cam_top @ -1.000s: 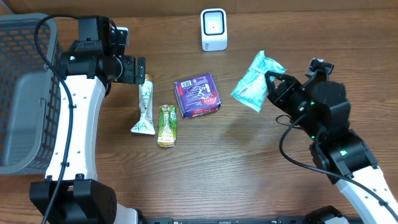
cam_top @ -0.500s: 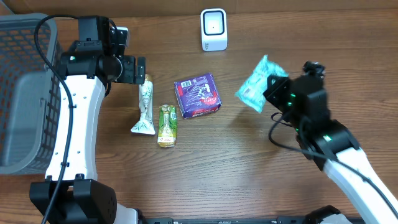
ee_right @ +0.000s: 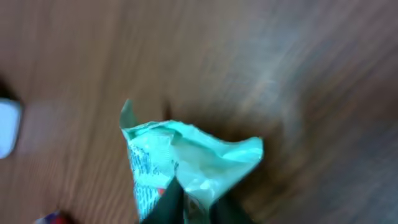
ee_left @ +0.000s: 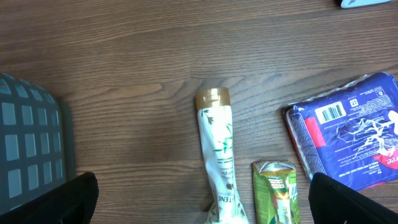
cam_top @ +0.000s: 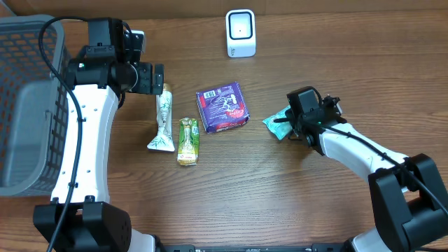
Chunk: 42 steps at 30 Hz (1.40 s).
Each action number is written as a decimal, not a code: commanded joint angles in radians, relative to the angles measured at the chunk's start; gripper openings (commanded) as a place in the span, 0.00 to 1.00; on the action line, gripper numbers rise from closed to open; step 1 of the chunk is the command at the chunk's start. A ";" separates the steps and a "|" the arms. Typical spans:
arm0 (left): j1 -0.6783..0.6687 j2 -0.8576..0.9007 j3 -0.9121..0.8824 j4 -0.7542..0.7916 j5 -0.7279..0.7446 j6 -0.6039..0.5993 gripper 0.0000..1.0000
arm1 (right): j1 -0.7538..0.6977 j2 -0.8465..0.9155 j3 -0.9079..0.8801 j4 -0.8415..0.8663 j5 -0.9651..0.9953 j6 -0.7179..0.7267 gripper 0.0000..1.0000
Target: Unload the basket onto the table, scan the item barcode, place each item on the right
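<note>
Overhead view: teal pouch (cam_top: 275, 123) was held by R gripper above wood table (cam_top: 280, 196), right of purple pack (cam_top: 222, 107), well apart from white scanner (cam_top: 241, 33). Left wrist view showed a barcode (ee_left: 330, 113) on the pack; other print there, on tube (ee_left: 217, 155) and on green sachet (ee_left: 277, 193) was too small to read. R gripper (ee_right: 196, 202) fingers stood close together at pouch's edge, pinching it; pic blurred. L gripper (cam_top: 155, 78) was spread wide, holding nothing, near tube's top.
</note>
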 commanded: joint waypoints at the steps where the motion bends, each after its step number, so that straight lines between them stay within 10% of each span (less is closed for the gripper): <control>1: 0.004 -0.023 0.007 0.000 0.001 -0.018 1.00 | -0.002 -0.067 0.026 0.035 -0.039 -0.237 0.55; 3: 0.004 -0.022 0.007 0.000 0.001 -0.018 1.00 | -0.010 -0.113 0.048 0.002 -0.116 -0.442 1.00; 15: 0.004 -0.023 0.007 0.000 0.000 -0.018 1.00 | -0.277 -0.145 0.293 -0.254 -0.602 -1.331 1.00; 23: 0.004 -0.023 0.007 0.000 0.001 -0.018 1.00 | -0.331 0.136 0.467 -0.356 -0.779 -1.582 1.00; 34: 0.004 -0.022 0.007 0.000 0.001 -0.018 0.99 | -0.331 0.329 0.482 -0.385 -0.810 -1.644 0.89; 42: 0.004 -0.023 0.007 0.000 0.001 -0.018 1.00 | -0.329 0.369 0.480 -0.420 -0.813 -1.621 0.41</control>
